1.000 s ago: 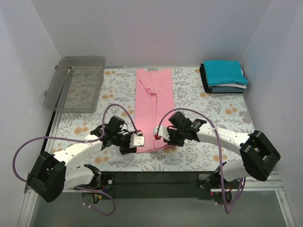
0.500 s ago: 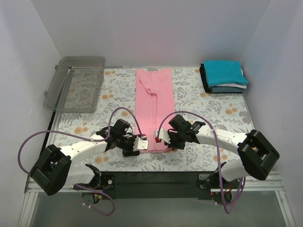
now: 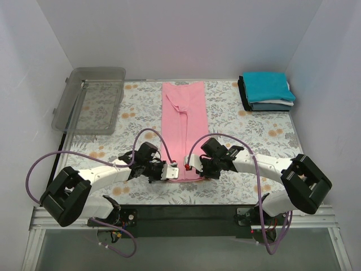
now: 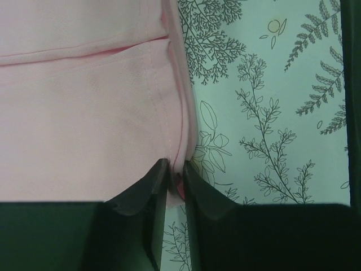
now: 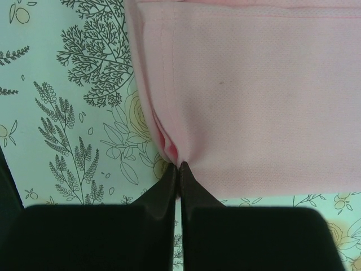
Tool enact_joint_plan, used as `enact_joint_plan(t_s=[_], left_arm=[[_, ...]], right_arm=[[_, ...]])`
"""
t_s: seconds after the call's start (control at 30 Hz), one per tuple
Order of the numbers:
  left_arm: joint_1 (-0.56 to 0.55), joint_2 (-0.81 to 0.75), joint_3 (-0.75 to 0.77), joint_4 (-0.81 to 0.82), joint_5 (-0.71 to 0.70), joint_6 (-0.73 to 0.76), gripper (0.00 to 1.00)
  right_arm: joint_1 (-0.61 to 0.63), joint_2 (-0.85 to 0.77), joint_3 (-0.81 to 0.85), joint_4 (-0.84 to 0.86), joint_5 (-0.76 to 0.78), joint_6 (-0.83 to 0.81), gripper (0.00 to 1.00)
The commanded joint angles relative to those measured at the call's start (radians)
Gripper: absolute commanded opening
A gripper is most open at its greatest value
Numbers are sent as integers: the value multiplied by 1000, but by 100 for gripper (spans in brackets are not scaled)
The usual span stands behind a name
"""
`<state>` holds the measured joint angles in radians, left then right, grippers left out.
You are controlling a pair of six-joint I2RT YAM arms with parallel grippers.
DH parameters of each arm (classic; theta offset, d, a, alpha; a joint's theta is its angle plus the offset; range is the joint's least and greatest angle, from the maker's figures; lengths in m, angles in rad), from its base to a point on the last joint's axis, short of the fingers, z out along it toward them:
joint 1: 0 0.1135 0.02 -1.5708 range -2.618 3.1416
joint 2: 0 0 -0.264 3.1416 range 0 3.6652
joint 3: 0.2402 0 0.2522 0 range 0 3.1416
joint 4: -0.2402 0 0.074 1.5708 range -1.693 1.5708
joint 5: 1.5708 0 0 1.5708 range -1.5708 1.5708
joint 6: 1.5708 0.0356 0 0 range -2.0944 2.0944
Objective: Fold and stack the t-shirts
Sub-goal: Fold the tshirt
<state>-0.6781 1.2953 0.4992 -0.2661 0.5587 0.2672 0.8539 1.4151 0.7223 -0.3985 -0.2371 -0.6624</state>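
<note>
Pink short-sleeved cloth t-shirt [image 3: 184,121]: laid as a long narrow strip mid-table on the floral-patterned table cloth [image 3: 242,132].
Left gripper [image 4: 176,169]: jaws drawn nearly together, the shirt's near left hem corner pinched between them.
Right gripper [image 5: 179,169]: jaws pressed together on the near right hem corner.
Stack of folded t-shirts [image 3: 267,90]: set at the far right corner, teal on top, grey-blue and dark beneath.
</note>
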Motion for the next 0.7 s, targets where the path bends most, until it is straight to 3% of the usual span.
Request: enact_joint_plan(t_s=[0.0,0.2,0.47,0.67], left_arm=[[-3,42,-27,-30,-94,23,12],[-3,32,-10,-56,-112,18,0],[8,-74,107,-166,-57,-57,0],[77,-96,171,-167,-39,-54,0]], right_arm=[[7,8,2,21,-4,4,1],[7,-4,9,17,7,4,1],[-6,-90,71,-20,64,-34,1],[-35,-104,123,-43,82,-69,1]])
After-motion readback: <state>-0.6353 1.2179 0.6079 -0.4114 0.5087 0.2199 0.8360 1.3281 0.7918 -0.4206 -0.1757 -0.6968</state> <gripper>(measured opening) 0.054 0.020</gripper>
